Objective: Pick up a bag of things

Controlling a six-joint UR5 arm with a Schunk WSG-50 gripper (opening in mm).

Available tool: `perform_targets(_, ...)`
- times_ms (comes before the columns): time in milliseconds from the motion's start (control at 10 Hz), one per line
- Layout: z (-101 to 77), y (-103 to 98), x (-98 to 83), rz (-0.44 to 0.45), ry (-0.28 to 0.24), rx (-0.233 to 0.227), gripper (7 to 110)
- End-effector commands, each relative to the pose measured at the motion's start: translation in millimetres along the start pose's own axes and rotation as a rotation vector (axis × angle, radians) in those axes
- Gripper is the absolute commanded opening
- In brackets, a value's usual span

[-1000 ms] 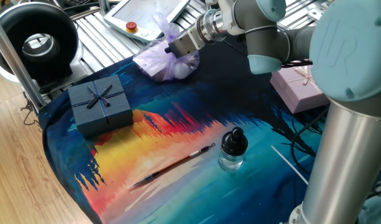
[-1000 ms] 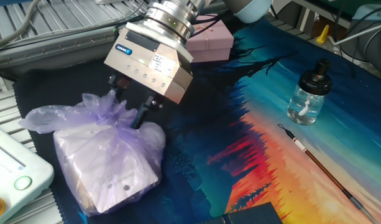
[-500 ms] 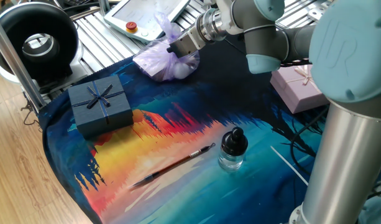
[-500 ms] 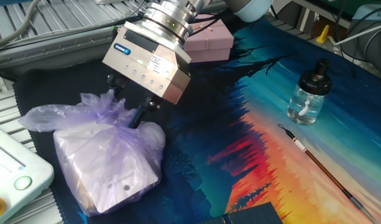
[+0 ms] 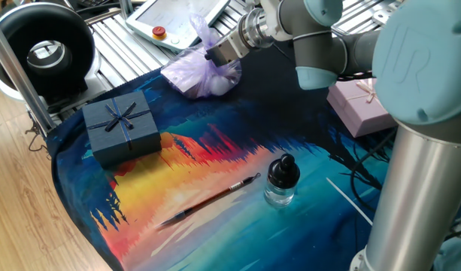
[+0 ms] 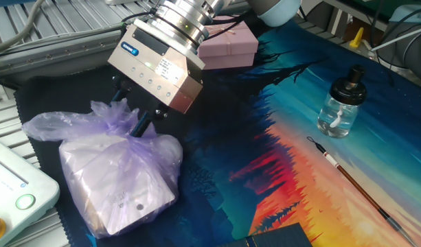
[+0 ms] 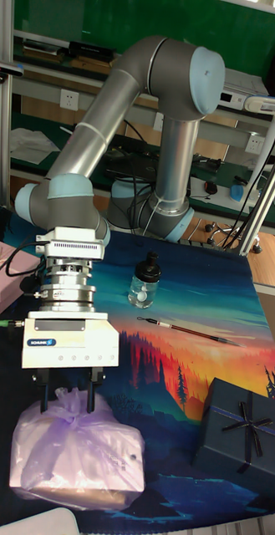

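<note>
The bag of things [image 6: 121,171] is a pale lilac wrinkled plastic bag that lies on the dark mat's edge; it also shows as the bag [image 5: 200,71] and the bag [image 7: 78,456] in the two remaining views. My gripper [image 6: 130,110] points down at its twisted neck. The fingers stand apart on either side of the neck, open, in the tall fixed view as gripper [image 7: 68,405]. One fingertip [image 6: 141,125] presses into the plastic folds. From the first fixed camera, the gripper [image 5: 213,57] sits right over the bag's top.
A dark blue box with a bow [image 5: 121,124] stands at the mat's left. A pink box [image 6: 227,42] lies behind the gripper. A glass ink bottle [image 6: 340,110] and a thin brush [image 6: 347,180] lie on the painted mat. A white control pendant [image 6: 11,192] borders the bag.
The gripper has shifted a little toward the bag's neck, but its fingers sit no deeper around the twisted plastic. The bag has not moved.
</note>
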State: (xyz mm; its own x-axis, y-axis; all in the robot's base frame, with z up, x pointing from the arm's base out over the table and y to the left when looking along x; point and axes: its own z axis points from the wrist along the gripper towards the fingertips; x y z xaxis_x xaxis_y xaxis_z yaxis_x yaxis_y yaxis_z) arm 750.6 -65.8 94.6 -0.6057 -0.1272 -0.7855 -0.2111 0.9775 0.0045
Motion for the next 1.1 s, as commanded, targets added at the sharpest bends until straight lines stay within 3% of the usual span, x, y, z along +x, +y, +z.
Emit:
perform_targets(0,1.0,2,-6.4,0.044,-0.02,-0.02,66)
perform_targets(100,4.7,6,-3.9,0.06,-0.017,-0.037,66)
perform_targets(500,11.1,-4,9.9,0.033,0.008,-0.005,66)
perform_targets(800,12.2,1,13.3,0.026,0.008,-0.028,66)
perform_targets(1000,12.4,12,18.1,0.057,0.005,-0.082,66)
